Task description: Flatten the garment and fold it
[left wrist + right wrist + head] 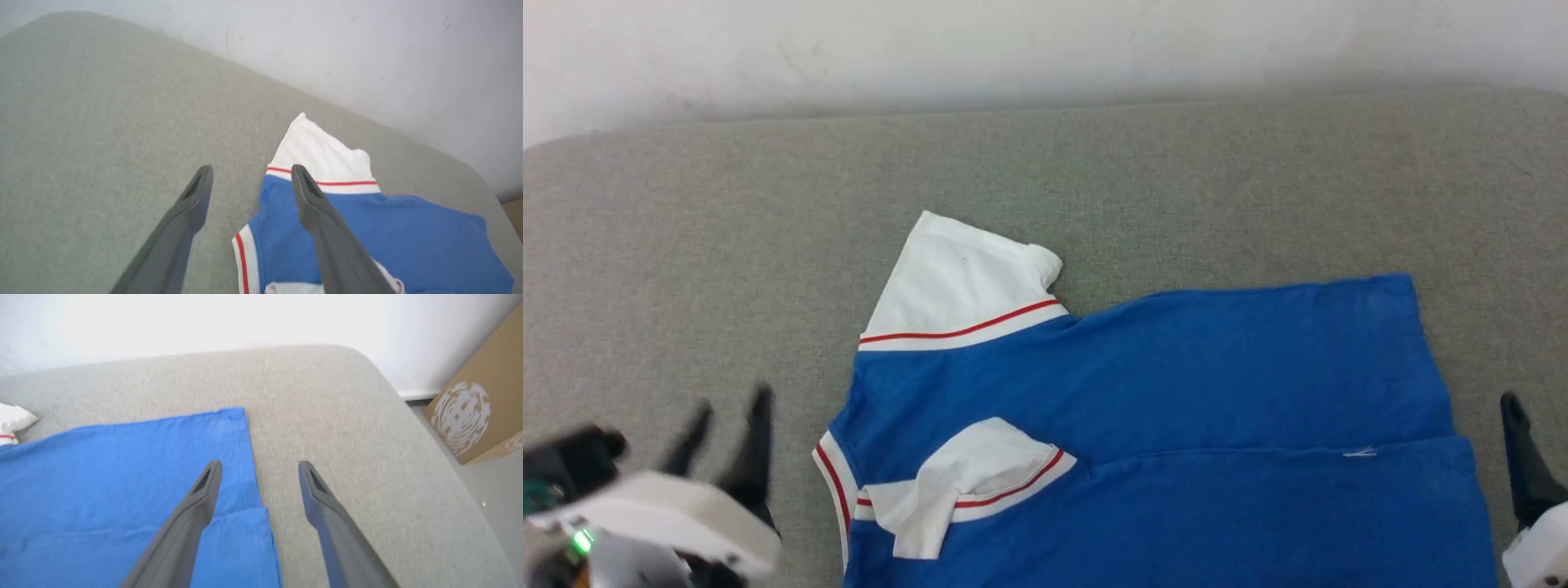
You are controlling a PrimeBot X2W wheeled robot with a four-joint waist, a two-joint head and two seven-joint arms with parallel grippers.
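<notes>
The royal-blue garment [1176, 384] lies on the grey padded surface [727, 245], its near half folded over the far half. One white sleeve [956, 282] sticks out flat at the far left; the other sleeve [968, 478] lies crumpled on the blue cloth. My left gripper [731, 412] hovers open just left of the collar, with nothing between its fingers; in the left wrist view the left gripper [251, 173] is above the collar edge [245, 255]. My right gripper [259, 467] stands open over the garment's hem [249, 457], empty. One right finger [1523, 457] shows at the edge.
A pale wall [1045, 41] rises behind the far edge of the surface. A cardboard box [478, 404] stands on the floor past the surface's rounded right corner. Bare grey padding stretches left of and behind the garment.
</notes>
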